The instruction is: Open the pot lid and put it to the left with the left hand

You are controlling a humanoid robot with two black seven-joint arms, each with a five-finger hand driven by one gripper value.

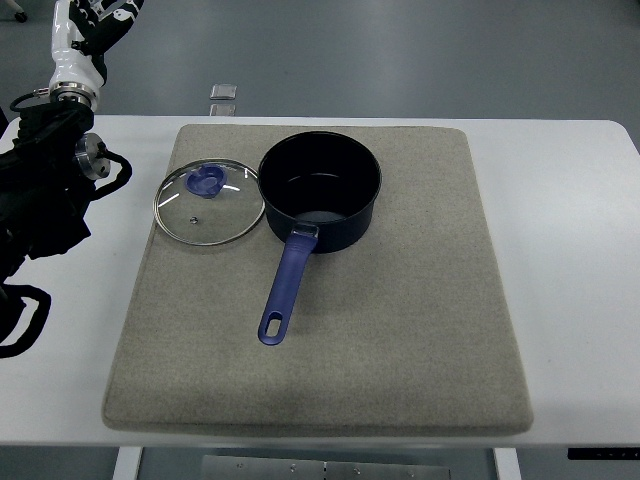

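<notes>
Looking down steeply at a white table (570, 200) that carries a large grey felt mat (400, 330), which covers most of the middle of the tabletop. The near edge of the mat is bare.

Moving away from the near edge, a blue handle with a hanging hole at its end reaches toward the near-left part of the mat. It belongs to a dark blue saucepan (320, 190) that stands upright toward the far edge of the mat, a little left of its middle. The pan is uncovered and its dark inside is open to view.

Just to the left of the pan, near the mat's far-left corner, a round glass lid (208, 203) with a metal rim and a blue knob lies flat on the mat, knob up. Its rim sits right against the pan's wall; whether they touch cannot be told.

At the left edge of the table the robot's left hand (40, 190) shows as a black, cable-wrapped mass with a metal wrist fitting, apart from the lid and holding nothing. Whether its fingers are spread or curled cannot be told. A white arm segment rises behind it past the far-left corner.
</notes>
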